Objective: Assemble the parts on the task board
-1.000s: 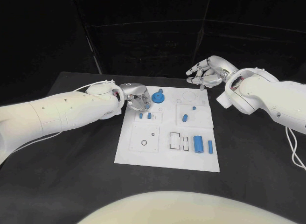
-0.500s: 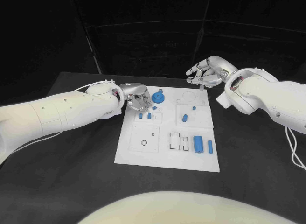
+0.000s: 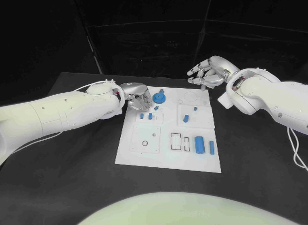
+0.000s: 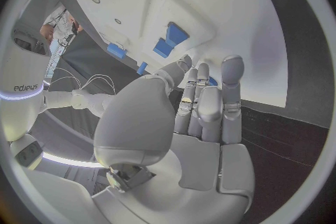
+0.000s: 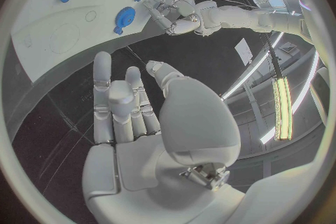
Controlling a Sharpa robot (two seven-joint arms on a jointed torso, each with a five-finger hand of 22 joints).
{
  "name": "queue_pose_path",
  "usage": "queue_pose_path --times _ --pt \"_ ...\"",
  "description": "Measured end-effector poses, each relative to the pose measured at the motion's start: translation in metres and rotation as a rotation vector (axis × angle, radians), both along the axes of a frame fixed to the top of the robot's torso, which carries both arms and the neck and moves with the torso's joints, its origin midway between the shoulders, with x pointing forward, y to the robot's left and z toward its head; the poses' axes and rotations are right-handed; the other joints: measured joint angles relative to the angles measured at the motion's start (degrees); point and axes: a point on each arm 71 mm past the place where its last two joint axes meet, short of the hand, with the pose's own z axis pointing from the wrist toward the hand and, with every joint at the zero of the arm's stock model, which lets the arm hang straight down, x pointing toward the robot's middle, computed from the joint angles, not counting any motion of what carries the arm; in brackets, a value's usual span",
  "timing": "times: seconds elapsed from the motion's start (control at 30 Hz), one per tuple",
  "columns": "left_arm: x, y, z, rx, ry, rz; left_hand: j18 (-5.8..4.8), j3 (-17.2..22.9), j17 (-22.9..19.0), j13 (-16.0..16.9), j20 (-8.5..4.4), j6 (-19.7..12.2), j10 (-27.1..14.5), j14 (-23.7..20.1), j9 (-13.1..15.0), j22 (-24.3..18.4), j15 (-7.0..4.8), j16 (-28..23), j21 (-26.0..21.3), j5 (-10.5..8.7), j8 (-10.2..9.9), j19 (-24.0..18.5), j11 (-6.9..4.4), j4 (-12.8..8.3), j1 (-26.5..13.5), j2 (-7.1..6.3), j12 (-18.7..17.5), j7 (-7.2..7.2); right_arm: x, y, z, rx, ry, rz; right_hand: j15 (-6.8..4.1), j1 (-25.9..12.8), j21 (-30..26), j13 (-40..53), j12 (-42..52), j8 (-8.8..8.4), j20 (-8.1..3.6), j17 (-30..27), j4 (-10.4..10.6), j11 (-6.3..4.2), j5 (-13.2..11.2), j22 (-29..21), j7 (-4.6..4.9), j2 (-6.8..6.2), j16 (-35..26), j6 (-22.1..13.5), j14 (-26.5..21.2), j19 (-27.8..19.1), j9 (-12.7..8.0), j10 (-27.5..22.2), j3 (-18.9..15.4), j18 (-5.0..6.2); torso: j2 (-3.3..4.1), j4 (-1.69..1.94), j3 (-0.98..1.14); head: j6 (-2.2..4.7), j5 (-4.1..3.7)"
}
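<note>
Two hands in frame, and only a small blue part by the left fingertips has moved across the last second: the left hand [image 3: 137, 97] still hangs over the far left corner of the task board [image 3: 169, 161], fingers pointed down beside the round blue part [image 3: 159, 98], exactly where it was a second ago. The wrist view shows its fingers [image 4: 210, 106] extended and held close together with nothing between them; whether the tips touch the board cannot be told. The right hand [image 3: 208, 71] stays raised beyond the board's far edge, fingers spread, holding nothing.

Parts on the board: two small blue blocks [image 3: 146, 116] just near of the left hand, a short peg [image 3: 186, 117] and a smaller one [image 3: 195, 109] in the middle right recess, a blue cylinder [image 3: 200, 145] and a slim bar [image 3: 211, 147] at the near right beside empty outlined slots [image 3: 175, 141].

Judgement: no part has been seated in this interval; the pause suggests alignment before a pick near the round part, assembly at an early stage.

Surface: black table [image 3: 66, 178], matte. Room dark behind
</note>
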Motion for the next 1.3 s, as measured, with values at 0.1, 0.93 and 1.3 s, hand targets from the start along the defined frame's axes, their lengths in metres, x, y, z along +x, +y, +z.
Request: queue_pose_path --times 0.1,0.93,1.3 --pt "0.000 0.000 0.000 0.000 0.000 0.001 0.00 0.0 0.0 0.0 0.00 0.0 0.0 0.0 -0.1 -0.1 0.00 0.0 -0.2 0.00 0.0 0.0 0.04 0.0 0.0 0.00 0.0 0.02 0.000 0.000 0.000 0.000 0.000 0.000 0.00 0.0 0.0 0.0 0.0 0.00 0.00 0.0 0.0 0.00 0.0 0.0 0.00 0.00 0.0 0.0 0.0 0.0 0.0 0.0 0.0 0.00 -0.01 0.00 0.00 0.00 0.00" --pt "0.013 -0.017 0.026 -0.045 0.040 0.096 0.01 -11.0 -0.9 1.0 0.61 -0.5 -1.9 -0.6 -0.3 -1.7 0.62 0.3 -3.6 0.00 -1.1 -1.2 0.83 6.2 -8.0 -3.03 2.2 0.30 0.000 0.000 0.000 0.000 0.000 0.001 0.00 0.0 0.0 0.0 0.0 0.00 0.00 0.0 0.0 0.00 0.0 0.0 0.00 0.00 0.0 0.0 0.0 0.0 0.0 0.0 0.0 0.00 -0.02 -0.04 0.05 0.59 -0.30" --pt "0.016 -0.033 0.020 0.049 0.097 0.173 0.00 -23.0 -1.2 2.9 -0.13 1.0 -2.1 -0.2 0.4 -0.5 -0.24 0.7 -2.6 0.00 -0.5 0.0 -0.11 11.5 -6.8 -1.16 5.2 -0.42 0.000 0.001 0.000 0.000 0.000 0.001 0.00 0.0 0.0 0.0 0.0 0.00 0.00 0.0 0.0 0.00 0.0 0.0 0.00 0.00 0.0 0.0 0.0 0.0 0.0 0.0 0.0 0.00 0.00 -0.06 0.05 0.60 -0.44"
